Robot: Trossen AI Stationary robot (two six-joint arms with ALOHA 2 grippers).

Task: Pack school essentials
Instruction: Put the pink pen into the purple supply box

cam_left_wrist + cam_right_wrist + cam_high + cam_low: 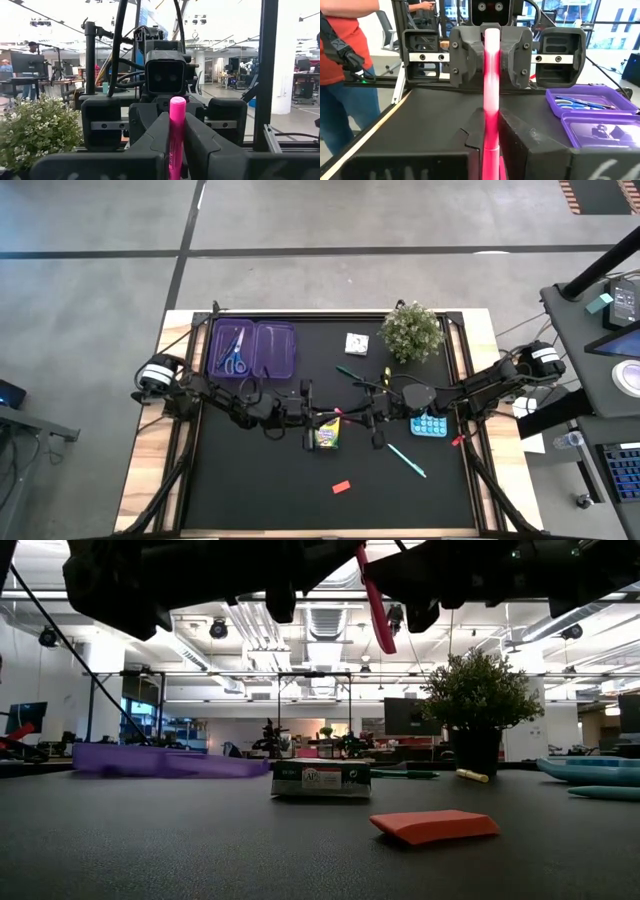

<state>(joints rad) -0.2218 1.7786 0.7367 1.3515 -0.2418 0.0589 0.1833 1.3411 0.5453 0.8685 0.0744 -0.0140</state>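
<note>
Both end effectors grip pink pen (pixel 176 135) above table, apparently mid-handover.

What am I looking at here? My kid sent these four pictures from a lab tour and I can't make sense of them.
It is one moment seen by four cameras: one above the table, one at table level, and one on each arm's wrist. Two dark robot arms meet over the middle of a black table. Both the left tool and the right tool are shut on one pink pen, held in the air between them. On the table lie a purple case with scissors inside, a crayon box, a red eraser, a teal pen, a green pen and a potted plant.
</note>
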